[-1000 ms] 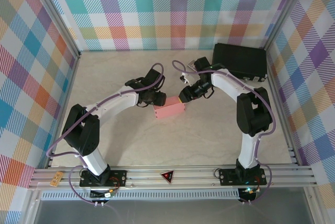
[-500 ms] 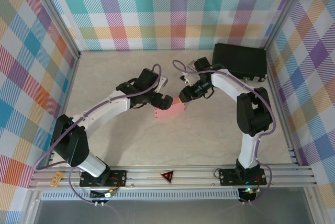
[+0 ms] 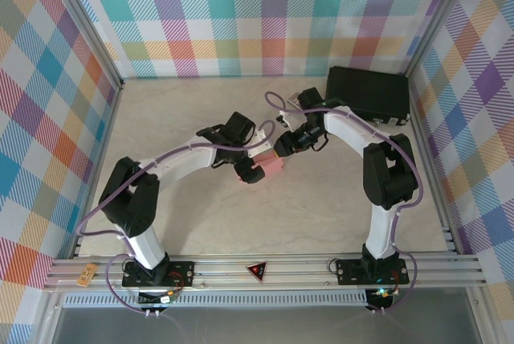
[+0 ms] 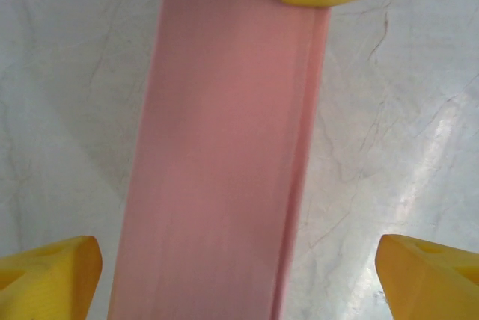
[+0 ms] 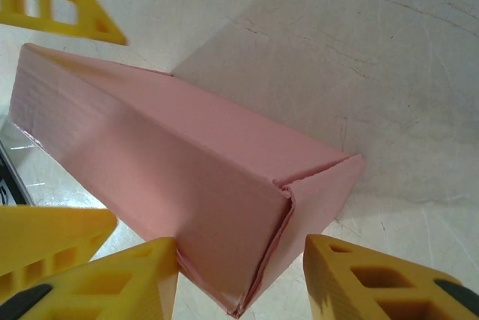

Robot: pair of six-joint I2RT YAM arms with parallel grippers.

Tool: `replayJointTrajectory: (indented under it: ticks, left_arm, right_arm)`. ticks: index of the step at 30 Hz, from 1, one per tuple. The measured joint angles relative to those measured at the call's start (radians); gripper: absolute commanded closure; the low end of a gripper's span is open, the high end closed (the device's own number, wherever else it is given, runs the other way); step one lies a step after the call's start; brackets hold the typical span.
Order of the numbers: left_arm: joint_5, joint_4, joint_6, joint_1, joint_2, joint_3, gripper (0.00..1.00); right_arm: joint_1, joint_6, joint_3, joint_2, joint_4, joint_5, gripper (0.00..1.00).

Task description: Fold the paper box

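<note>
Shifted rightward, left claw [image 4: 239,279] gapes over paper box [image 4: 224,155]; right claw [image 5: 239,279] clamps its end.

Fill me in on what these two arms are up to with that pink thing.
They are folding a paper box, salmon-pink and already box-shaped, in the middle of the table. The right gripper straddles one end of it, yellow fingers either side. The left gripper hangs over the other end with jaws wide, not gripping. A black case sits behind.

A black hard case [image 3: 368,93] sits at the far right corner of the pale marble-look table [image 3: 185,215], right up against the plaid back wall [image 3: 265,14]. Its lid is closed.
</note>
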Motion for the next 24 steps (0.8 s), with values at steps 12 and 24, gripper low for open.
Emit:
replayJointTrajectory:
  ticks: [12, 24]
  left_arm:
    - [-0.011, -0.018, 0.044, 0.000, 0.046, 0.037, 0.72]
    - [-0.331, 0.163, 0.091, -0.057, 0.048, -0.016, 0.66]
  right_arm:
    - [0.000, 0.030, -0.030, -0.026, 0.040, -0.003, 0.49]
    - [-0.018, 0.195, -0.253, -0.285, 0.267, 0.192, 0.47]
